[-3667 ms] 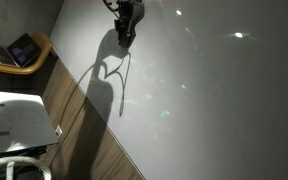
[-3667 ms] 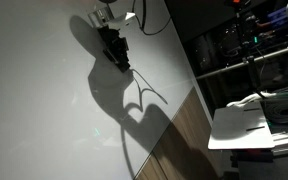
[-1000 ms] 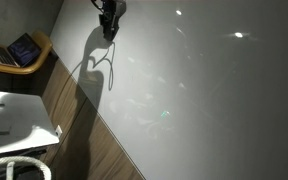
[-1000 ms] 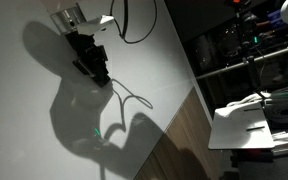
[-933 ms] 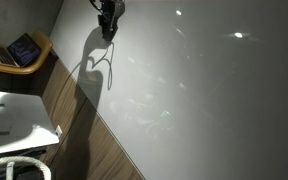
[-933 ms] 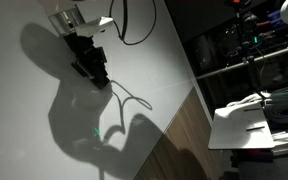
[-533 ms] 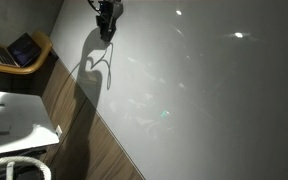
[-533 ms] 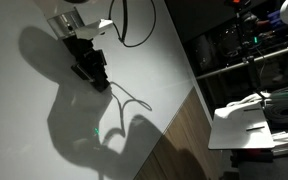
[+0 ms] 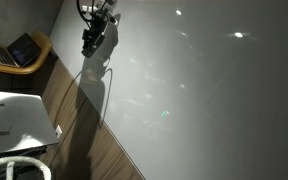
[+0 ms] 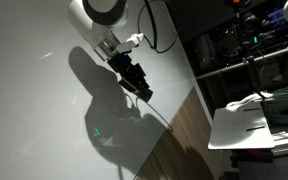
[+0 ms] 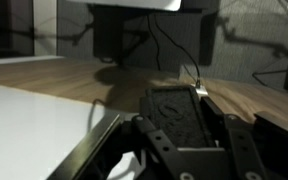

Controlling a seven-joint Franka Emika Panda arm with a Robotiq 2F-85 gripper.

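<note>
End effector: dark, on the white arm, hanging over the table near its floor-side edge; at 11 o'clock in an exterior view (image 9: 90,45), just above centre in an exterior view (image 10: 141,90).
End effector state: cannot tell whether it is released or clenched. The wrist view shows only dark linkages and a dark block along the bottom, and the fingertips are not visible.
Table look: white to pale grey, smooth and slightly glossy, with scattered bright light spots (image 9: 209,95).
Table place: fills most of both exterior views (image 10: 29,120); in the wrist view it is the pale patch at 8 o'clock (image 11: 24,115).
Table edge direction: a straight line. In an exterior view it runs from 10 o'clock down to 6 o'clock. In an exterior view it runs from 3 o'clock down to 6 o'clock.
Shadow: the arm's dark shadow (image 10: 109,115) lies on the table at 7 o'clock from the end effector.
Floor: brown wood planks (image 10: 179,145) directly along the table edge.
Laptop: open on a round wooden seat at 9 o'clock (image 9: 24,48), well apart from the end effector.
Shelves: dark racks of gear at 2 o'clock (image 10: 244,45).
</note>
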